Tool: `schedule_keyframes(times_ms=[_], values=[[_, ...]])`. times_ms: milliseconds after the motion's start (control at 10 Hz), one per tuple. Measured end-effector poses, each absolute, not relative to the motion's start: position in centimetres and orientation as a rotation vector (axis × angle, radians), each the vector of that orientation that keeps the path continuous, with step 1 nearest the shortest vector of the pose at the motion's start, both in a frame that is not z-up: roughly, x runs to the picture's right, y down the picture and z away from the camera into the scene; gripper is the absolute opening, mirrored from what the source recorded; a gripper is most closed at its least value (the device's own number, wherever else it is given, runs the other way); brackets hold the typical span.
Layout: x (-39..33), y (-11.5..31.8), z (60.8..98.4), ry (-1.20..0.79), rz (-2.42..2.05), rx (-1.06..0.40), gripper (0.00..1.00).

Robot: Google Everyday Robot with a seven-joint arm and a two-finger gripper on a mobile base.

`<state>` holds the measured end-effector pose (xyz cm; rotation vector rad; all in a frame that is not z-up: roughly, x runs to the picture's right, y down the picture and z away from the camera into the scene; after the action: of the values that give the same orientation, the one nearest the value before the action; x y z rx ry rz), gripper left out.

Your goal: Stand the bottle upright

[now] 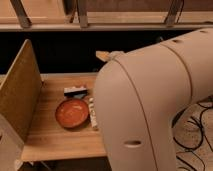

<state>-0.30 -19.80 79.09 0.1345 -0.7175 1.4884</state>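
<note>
The bottle (92, 114) is a small whitish one. It lies on its side on the wooden table (50, 137), just right of the orange plate (71, 113), with its long axis running front to back. The white arm shell (150, 100) covers its right edge. My gripper is mostly hidden behind or beyond this arm shell, which fills the right half of the view.
A flat dark-and-white block (76, 91) lies behind the plate. A tall brown board (17, 95) stands along the table's left side. A tan edge (102, 55) pokes out behind the arm. Floor and cables (197, 135) are at the right.
</note>
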Motion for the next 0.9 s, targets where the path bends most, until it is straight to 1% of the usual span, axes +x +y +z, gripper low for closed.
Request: schedule_keyframes(times_ms=[100, 200, 400, 700, 900], values=[[-3.1, -19.5, 78.8, -0.756, 1.449, 0.105, 0.8], [-7.4, -18.7, 78.4, -0.812, 1.383, 0.049, 0.8], [-13.2, -16.8, 78.6, -0.875, 1.286, -0.059, 0.8], [-17.0, -12.5, 81.6, -0.849, 1.187, -0.217, 0.8], [-17.6, -11.0, 82.8, -0.824, 1.162, -0.258, 0.8]])
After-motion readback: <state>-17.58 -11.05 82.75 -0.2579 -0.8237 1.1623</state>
